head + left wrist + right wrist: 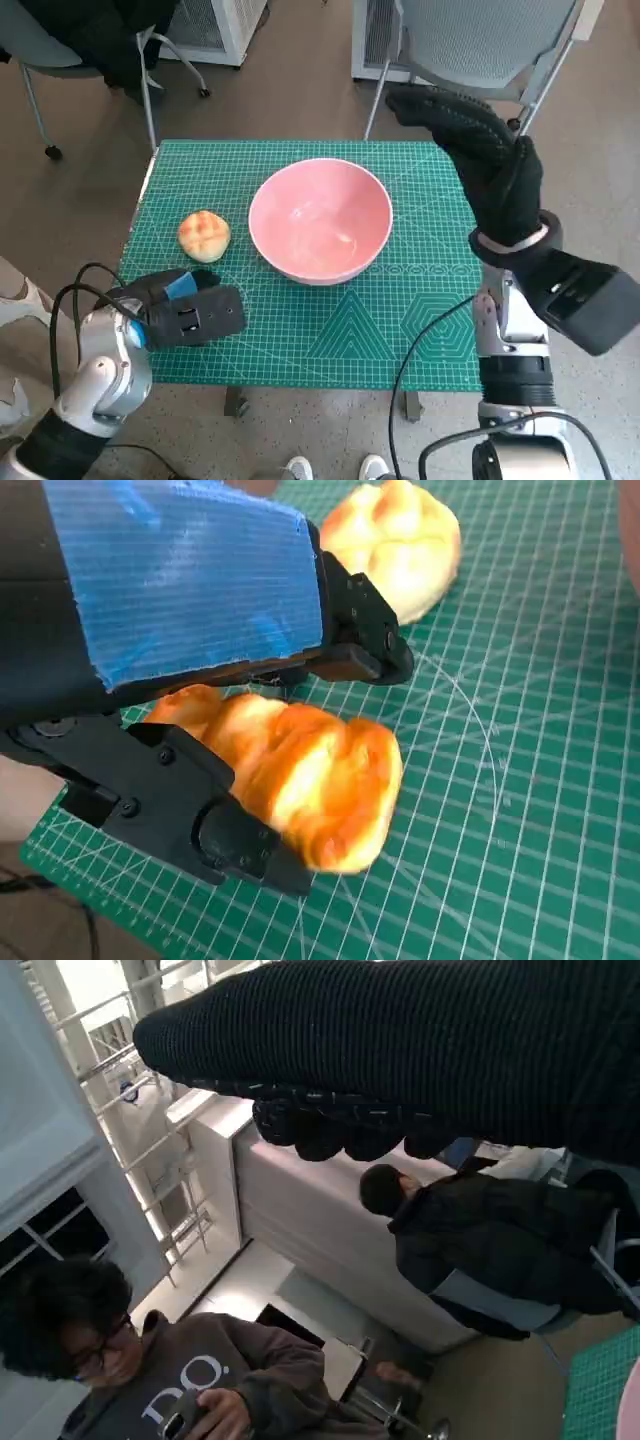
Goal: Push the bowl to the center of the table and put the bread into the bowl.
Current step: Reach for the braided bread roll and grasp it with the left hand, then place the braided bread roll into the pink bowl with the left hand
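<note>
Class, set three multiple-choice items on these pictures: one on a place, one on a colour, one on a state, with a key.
1. Where does the loose bread on the mat lie?
A. inside the bowl
B. beside the bowl, on the robot's left
C. on the floor

2. What colour is the bowl?
A. pink
B. blue
C. white

3. What does the left hand hold?
A. nothing
B. the bowl
C. a bread

Key:
1 B: the loose bread sits on the green mat, apart from the bowl.
2 A: the bowl is pink inside and out in the head view.
3 C: the left wrist view shows the left hand gripping a second bread between its fingers.
</note>
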You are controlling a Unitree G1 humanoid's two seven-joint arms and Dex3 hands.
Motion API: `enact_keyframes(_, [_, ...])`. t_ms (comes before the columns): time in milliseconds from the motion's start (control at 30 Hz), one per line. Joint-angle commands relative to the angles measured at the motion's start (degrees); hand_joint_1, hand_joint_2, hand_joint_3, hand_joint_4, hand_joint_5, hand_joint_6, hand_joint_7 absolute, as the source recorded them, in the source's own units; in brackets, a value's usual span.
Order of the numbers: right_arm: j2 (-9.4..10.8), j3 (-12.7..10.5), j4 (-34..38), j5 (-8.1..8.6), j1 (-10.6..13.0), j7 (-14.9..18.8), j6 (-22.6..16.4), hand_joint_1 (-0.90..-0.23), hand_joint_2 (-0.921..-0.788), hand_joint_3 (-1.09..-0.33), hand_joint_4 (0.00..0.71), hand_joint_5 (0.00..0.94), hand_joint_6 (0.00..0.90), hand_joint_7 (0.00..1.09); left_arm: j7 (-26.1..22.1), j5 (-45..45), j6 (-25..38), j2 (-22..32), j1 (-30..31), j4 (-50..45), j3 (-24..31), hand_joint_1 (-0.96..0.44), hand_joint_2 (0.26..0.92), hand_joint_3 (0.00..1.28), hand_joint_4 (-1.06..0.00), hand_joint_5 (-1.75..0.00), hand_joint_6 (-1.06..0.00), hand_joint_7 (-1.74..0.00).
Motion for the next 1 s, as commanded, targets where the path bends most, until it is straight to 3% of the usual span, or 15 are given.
enact_keyframes(33, [-0.5,0.0,-0.5,0.18,1.4,0.6,0.9,-0.717,-0.921,-0.772,0.137,0.002,-0.001,0.47,3.0,1.8,-1.7,-0.8,1.9,1.1,-0.2,0.2,0.845,0.03,-0.72,-0.77,-0.7,-0.1])
enact_keyframes(67, [-0.5,0.0,-0.6,0.19,1.4,0.6,0.9,-0.717,-0.921,-0.772,0.138,0.002,-0.001,0.47,3.7,2.2,-2.2,-0.8,2.2,0.9,-0.1,0.16,0.852,0.04,-0.72,-0.84,-0.7,-0.3])
enact_keyframes(100, [-0.6,0.0,-0.6,0.17,1.4,0.6,0.9,-0.717,-0.921,-0.772,0.138,0.002,-0.001,0.47,4.9,2.6,-3.1,-0.8,2.6,0.7,0.0,0.1,0.868,0.06,-0.71,-0.96,-0.69,-0.6])
enact_keyframes(200, [-0.7,0.0,-0.7,0.13,1.4,0.5,1.1,-0.717,-0.921,-0.771,0.138,0.002,-0.001,0.47,7.8,3.1,-5.9,-0.4,3.8,0.5,0.5,0.05,0.751,0.32,-0.69,-1.23,-0.7,-0.82])
enact_keyframes(267, [-0.7,0.0,-0.8,0.1,1.4,0.4,1.2,-0.717,-0.921,-0.771,0.138,0.002,-0.001,0.47,8.9,3.1,-7.7,-0.1,4.4,0.4,1.0,0.02,0.631,0.57,-0.67,-1.4,-0.7,-0.97])
enact_keyframes(400, [-0.7,0.0,-0.6,0.03,1.3,0.3,1.2,-0.717,-0.921,-0.77,0.138,0.002,-0.001,0.47,9.1,2.9,-9.8,0.2,5.1,0.0,2.2,0.01,0.566,0.71,-0.65,-1.49,-0.68,-1.08])
enact_keyframes(633, [-0.7,0.1,-0.9,-0.21,1.6,0.1,1.1,-0.716,-0.921,-0.77,0.139,0.002,-0.001,0.47,5.9,2.9,-9.6,0.0,4.7,-0.4,3.1,0.0,0.583,0.69,-0.67,-1.47,-0.65,-1.11])
enact_keyframes(1000, [-0.8,0.0,-0.8,-0.69,1.7,-0.2,0.7,-0.716,-0.921,-0.77,0.139,0.001,-0.001,0.47,4.1,3.1,-9.3,-0.3,5.5,-2.3,4.5,0.0,0.673,0.52,-0.69,-1.37,-0.64,-1.08])
